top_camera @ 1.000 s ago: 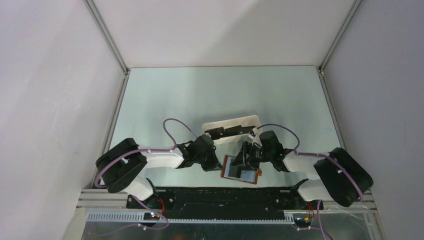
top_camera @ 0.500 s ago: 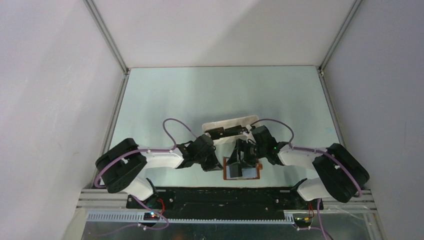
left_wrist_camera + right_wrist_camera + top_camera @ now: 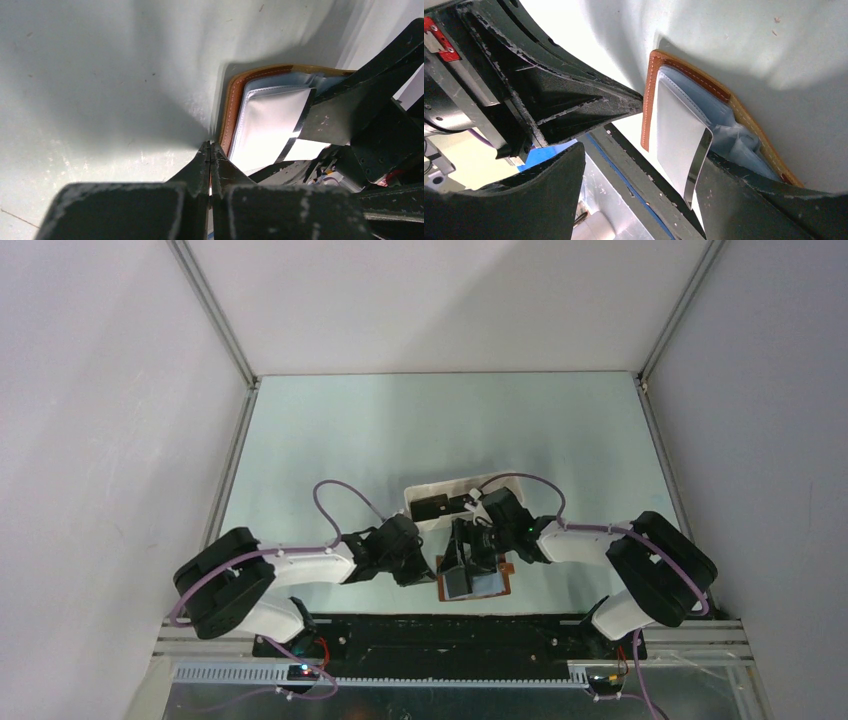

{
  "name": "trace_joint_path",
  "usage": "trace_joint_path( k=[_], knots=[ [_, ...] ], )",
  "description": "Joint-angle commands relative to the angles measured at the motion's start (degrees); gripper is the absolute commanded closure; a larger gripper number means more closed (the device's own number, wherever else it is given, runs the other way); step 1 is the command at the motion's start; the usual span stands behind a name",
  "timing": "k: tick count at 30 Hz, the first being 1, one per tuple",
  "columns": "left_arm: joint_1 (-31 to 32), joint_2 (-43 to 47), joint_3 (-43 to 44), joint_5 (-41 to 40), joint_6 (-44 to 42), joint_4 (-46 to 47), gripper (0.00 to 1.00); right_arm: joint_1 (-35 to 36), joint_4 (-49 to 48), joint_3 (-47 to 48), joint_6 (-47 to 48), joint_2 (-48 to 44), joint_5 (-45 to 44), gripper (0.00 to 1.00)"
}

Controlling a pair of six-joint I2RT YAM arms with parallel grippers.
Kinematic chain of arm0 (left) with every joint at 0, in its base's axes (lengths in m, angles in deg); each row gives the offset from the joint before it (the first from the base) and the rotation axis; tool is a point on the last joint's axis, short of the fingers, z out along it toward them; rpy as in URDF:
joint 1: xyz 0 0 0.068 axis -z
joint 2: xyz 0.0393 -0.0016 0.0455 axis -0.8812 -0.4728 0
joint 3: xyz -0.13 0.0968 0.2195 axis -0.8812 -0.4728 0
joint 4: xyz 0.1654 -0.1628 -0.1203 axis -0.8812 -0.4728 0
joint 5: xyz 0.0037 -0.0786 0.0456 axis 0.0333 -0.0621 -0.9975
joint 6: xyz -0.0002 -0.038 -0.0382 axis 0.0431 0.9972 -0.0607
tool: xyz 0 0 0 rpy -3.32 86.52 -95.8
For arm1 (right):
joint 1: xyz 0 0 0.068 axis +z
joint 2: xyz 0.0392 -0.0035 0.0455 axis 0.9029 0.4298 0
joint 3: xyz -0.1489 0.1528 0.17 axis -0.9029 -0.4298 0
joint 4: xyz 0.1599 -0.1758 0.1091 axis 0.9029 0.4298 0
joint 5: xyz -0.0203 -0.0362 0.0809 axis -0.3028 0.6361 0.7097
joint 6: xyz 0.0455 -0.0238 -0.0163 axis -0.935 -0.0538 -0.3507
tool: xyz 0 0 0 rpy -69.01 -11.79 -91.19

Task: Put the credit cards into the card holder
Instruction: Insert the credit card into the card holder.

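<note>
The card holder (image 3: pixel 478 582) lies open on the desk (image 3: pixel 400 430) near its front edge, between the two arms, its brown stitched rim framing pale grey-blue pockets. The left gripper (image 3: pixel 210 148) is pressed together with nothing between its fingers, its tips low on the desk and touching the holder's left rim. The right gripper (image 3: pixel 468 562) hangs over the open holder with its jaws spread wide, one finger to each side. Between them a credit card (image 3: pixel 680 155) lies on the holder's left half, just beside one of the fingers. The card's glossy face looks pale in the wrist views and dark from above, with a thin dark edge and a rounded corner. How far it sits inside the pocket cannot be told. Just behind the right gripper stands a white tray (image 3: pixel 412 502), partly hidden by the right arm, with more dark cards (image 3: pixel 437 508) lying in it
</note>
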Motion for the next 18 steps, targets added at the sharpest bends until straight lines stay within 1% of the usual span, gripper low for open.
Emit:
trace_joint_path(
  k=[1,7,11,15,18],
  knots=[
    [-0.1,2.5,-1.0,-2.5,2.6,2.2,1.0,1.4,7.5,1.8,2.9,-0.8,-3.4,0.2],
    [-0.7,6.0,-3.6,-4.7,4.9,2.3,1.0,2.2,16.4,3.8,7.6,-6.2,-10.4,0.16],
    [-1.2,7.3,-4.9,-4.5,5.6,3.8,1.0,2.5,18.8,4.7,9.7,-9.3,-11.7,0.14],
    [-1.3,7.1,-5.3,-3.4,5.6,5.7,1.0,2.9,22.2,6.1,11.2,-10.1,-12.9,0.14],
    [-1.5,6.8,-5.2,-3.2,5.5,6.4,1.0,3.2,25.1,7.3,12.4,-10.3,-14.3,0.11]
  ],
)
